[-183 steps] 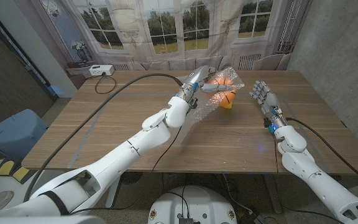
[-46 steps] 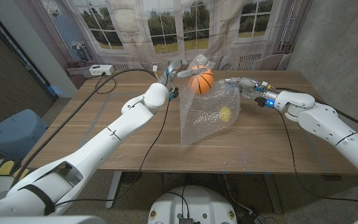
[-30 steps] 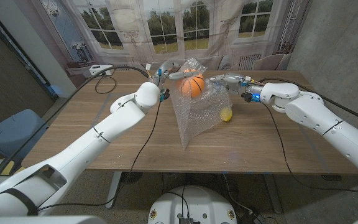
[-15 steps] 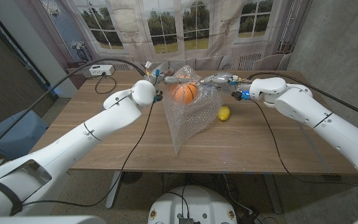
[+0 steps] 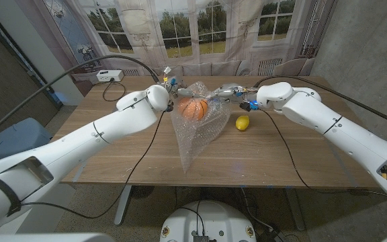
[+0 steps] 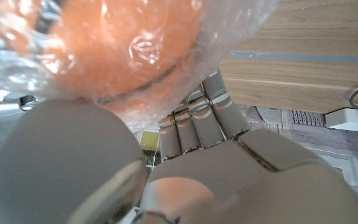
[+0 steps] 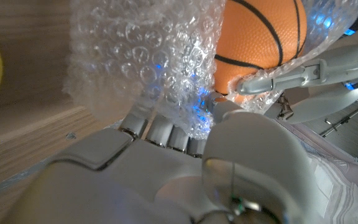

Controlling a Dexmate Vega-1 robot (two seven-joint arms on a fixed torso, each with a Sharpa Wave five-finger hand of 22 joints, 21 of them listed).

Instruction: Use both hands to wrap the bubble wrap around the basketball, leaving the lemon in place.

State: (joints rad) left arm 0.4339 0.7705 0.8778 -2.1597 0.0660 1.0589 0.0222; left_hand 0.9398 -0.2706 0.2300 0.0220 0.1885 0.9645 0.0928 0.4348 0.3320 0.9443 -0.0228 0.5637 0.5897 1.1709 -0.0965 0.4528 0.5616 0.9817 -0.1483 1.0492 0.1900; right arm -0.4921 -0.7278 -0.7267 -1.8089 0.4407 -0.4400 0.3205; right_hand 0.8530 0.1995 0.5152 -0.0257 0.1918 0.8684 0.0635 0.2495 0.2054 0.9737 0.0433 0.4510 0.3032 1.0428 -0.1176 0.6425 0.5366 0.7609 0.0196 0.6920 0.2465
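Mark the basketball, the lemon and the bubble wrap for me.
basketball [image 5: 193, 109], head view, orange front seen through the wrap.
lemon [image 5: 242, 122], head view, middle of the yellow fruit on the table.
bubble wrap [image 5: 195, 143], head view, hanging lower sheet.

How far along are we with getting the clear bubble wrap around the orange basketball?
Done: the orange basketball is off the table, with the clear bubble wrap sheet draped over it.
In hand: the left hand and right hand grip wrap and ball from either side.
Left: a long tail of the sheet hangs loose to the wooden table, so it needs closing underneath. The yellow lemon lies beside it, uncovered.
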